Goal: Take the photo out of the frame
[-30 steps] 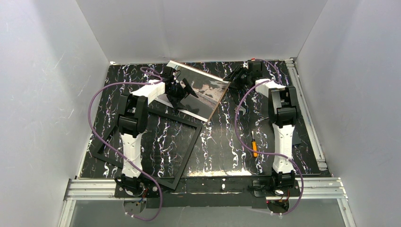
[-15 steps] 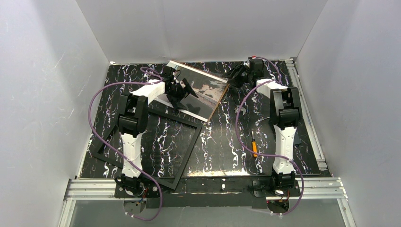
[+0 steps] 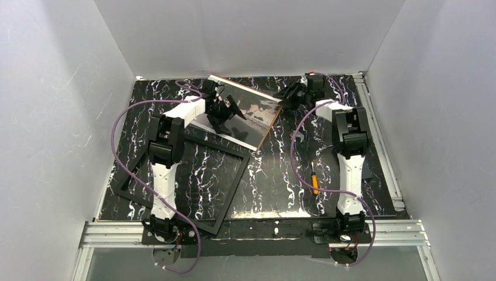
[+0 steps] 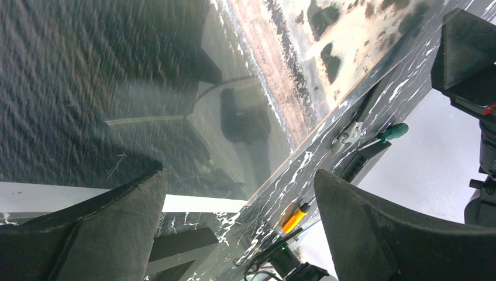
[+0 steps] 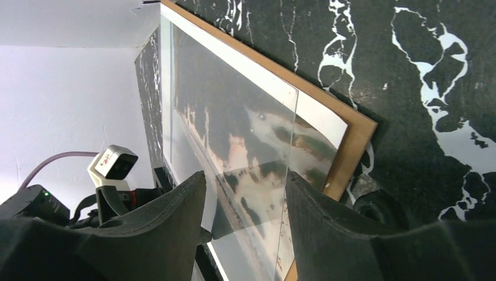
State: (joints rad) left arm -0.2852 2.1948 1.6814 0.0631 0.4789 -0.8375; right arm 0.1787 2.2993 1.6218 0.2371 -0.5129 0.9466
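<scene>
Brown fibreboard is seen under the photo [image 3: 257, 114], which is laid on the table [image 3: 281, 175] just beyond the far border of the frame [image 3: 235, 186]. The print is already out of the frame, which is left empty. A clear pane [image 5: 234, 105] is carried on the print, set slightly askew, so that a strip of white border and backing is bared at one end.

The left gripper [image 4: 238, 175] is held over the print, beyond the frame's far border, with its fingers spread wide and nothing between them. The right gripper [image 5: 244, 175] is placed at the print's right-hand corner, well beyond the frame's far right corner. Its fingers are parted moderately about the pane's corner, and contact cannot be told.

If the pane is to be lifted off, the bared edge should be taken shallowly and the backing pinned, since glossy faces are likely to slip. Open tabletop is offered right of the frame, broken by an orange screwdriver [image 3: 314, 178] and a few other items. Beyond the print, farther from the frame, room is cut short by white walls [image 3: 245, 35].
</scene>
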